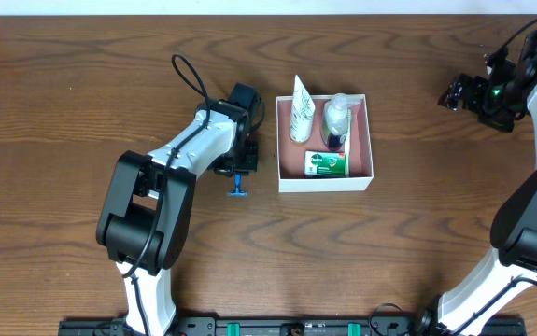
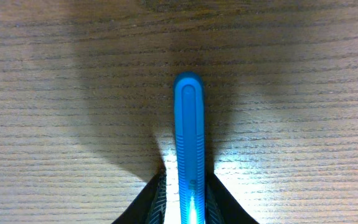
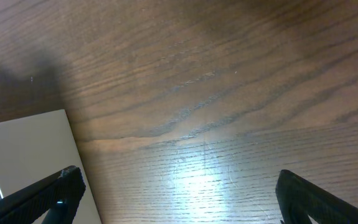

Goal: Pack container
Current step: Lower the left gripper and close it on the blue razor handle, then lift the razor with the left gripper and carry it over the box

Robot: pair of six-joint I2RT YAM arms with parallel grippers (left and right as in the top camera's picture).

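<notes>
The container is a square white box with a pink-brown inside, at the table's middle. It holds a white tube, a clear bottle and a green packet. My left gripper is just left of the box, closing on the handle of a blue razor low over the table. In the left wrist view the blue handle runs up from between the fingers. My right gripper is open and empty at the far right; its wrist view shows the box's white wall.
Bare brown wood table lies all around the box. The right arm's base rises along the right edge. The left arm's body stands at the front left.
</notes>
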